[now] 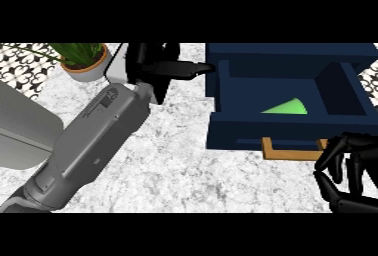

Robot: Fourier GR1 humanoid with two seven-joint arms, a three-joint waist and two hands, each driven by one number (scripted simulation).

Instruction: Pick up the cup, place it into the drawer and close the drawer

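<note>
Lower right, the right robot hand point(347, 172), fingers curled on nothing, should push the drawer point(284, 134) squarely shut over the cup point(289, 107)

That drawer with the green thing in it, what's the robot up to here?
The dark blue drawer stands open, and a green cup lies inside it. The robot's left hand is beside the drawer's upper left corner, touching or nearly touching it. Its right hand hangs with curled fingers just by the drawer's wooden handle. The drawer is not yet closed.
</note>
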